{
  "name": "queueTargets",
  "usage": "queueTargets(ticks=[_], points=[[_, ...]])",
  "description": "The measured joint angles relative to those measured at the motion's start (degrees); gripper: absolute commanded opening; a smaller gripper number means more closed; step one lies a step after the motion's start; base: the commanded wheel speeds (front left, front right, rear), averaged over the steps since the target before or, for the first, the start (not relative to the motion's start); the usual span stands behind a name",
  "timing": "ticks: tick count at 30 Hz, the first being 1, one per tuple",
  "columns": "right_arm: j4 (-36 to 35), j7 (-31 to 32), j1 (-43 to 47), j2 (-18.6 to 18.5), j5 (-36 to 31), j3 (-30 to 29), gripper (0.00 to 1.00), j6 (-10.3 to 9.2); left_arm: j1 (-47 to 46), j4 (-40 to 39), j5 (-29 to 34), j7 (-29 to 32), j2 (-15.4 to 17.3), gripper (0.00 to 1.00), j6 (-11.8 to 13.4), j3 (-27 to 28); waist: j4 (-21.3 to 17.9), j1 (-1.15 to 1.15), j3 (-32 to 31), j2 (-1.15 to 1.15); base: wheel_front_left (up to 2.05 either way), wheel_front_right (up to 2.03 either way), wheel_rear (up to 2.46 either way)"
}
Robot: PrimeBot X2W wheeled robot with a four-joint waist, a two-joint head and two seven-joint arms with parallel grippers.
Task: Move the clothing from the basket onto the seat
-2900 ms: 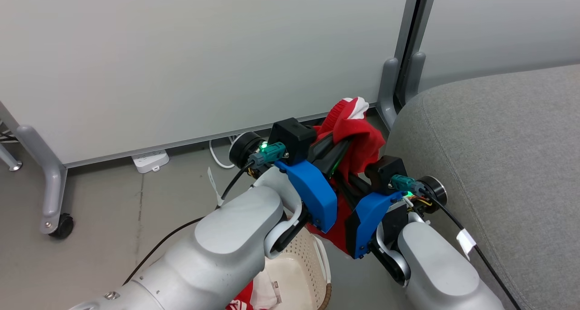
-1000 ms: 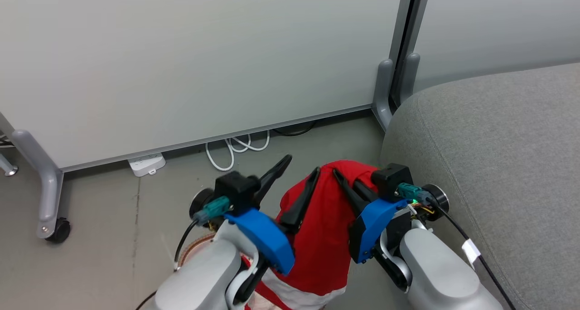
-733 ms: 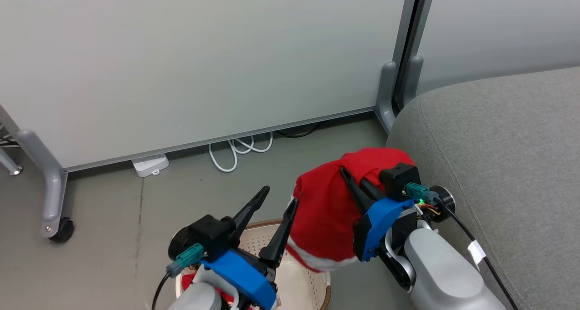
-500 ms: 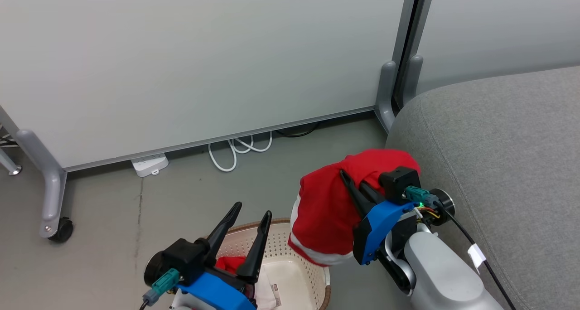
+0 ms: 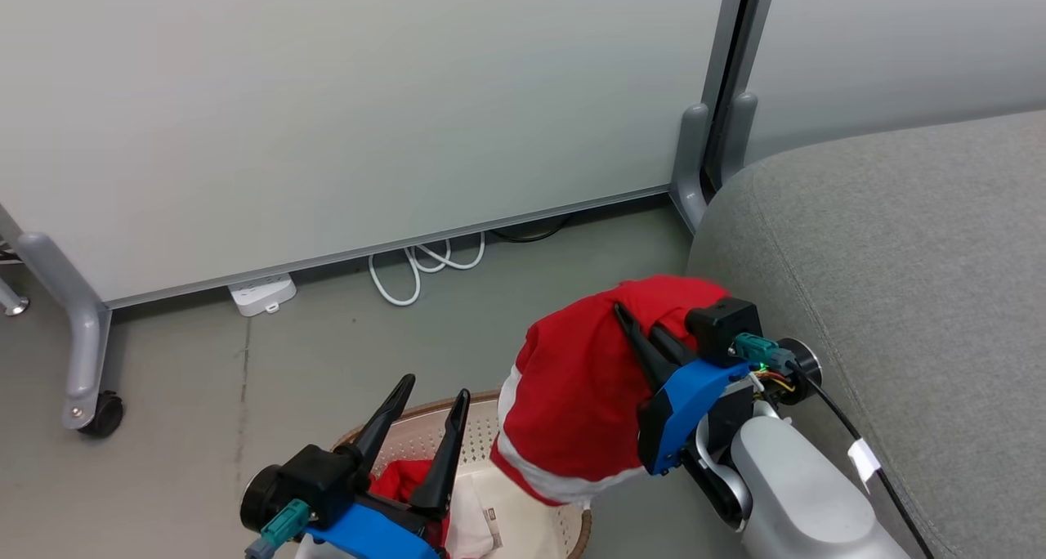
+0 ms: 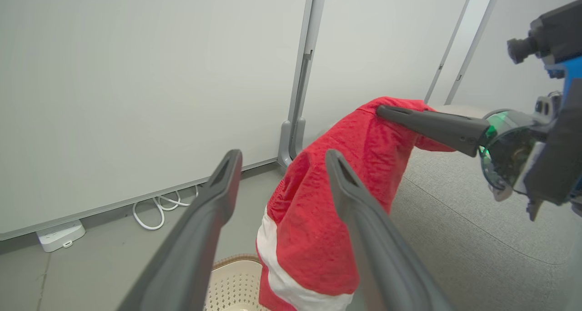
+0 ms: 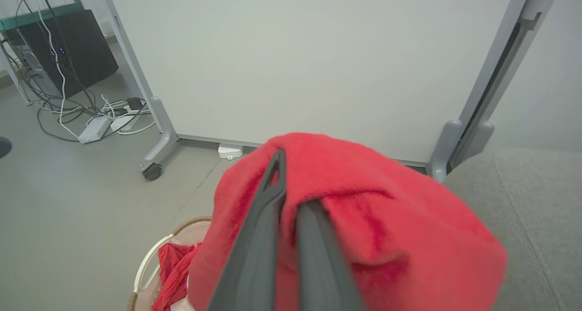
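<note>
The left pincer (image 5: 433, 389), spread and empty, has dropped to the lower left over the basket (image 5: 413, 443), while the right pincer (image 7: 291, 188) still pinches the red garment (image 5: 572, 395) mid-frame, just beside the seat (image 5: 899, 257).

Pale wheeled partition panels (image 5: 327, 93) stand on grey floor (image 5: 204, 363).

A red garment (image 5: 572, 395) with white edging is draped over and pinched by the right gripper (image 7: 291, 183); below it a second garment (image 5: 400, 479) is bundled in the cream basket (image 5: 421, 438); the grey seat (image 5: 899, 257) is seen just beside
</note>
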Motion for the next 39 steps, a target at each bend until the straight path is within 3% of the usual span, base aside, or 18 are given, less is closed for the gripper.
queueTargets(ticks=[7,28,39], points=[[-0.4,0.1,-0.3,0.0,0.0,-0.5,0.00,0.00,-0.2,-0.3,1.8,0.0,-0.2,1.00,-0.1,1.2,-3.7,0.00,0.8,0.00,0.00,0.00,0.00],[0.2,-1.6,-0.5,0.0,1.0,-1.9,0.00,0.00,-2.2,1.3,5.7,0.0,-1.2,1.00,-0.2,5.1,-21.1,0.00,4.4,0.00,0.00,0.00,0.00],[1.2,-2.1,-0.5,-0.1,1.1,-3.3,0.00,0.00,-2.2,1.7,5.6,0.0,-0.8,1.00,-0.2,3.8,-23.3,0.00,5.5,0.00,0.00,0.00,0.00]])
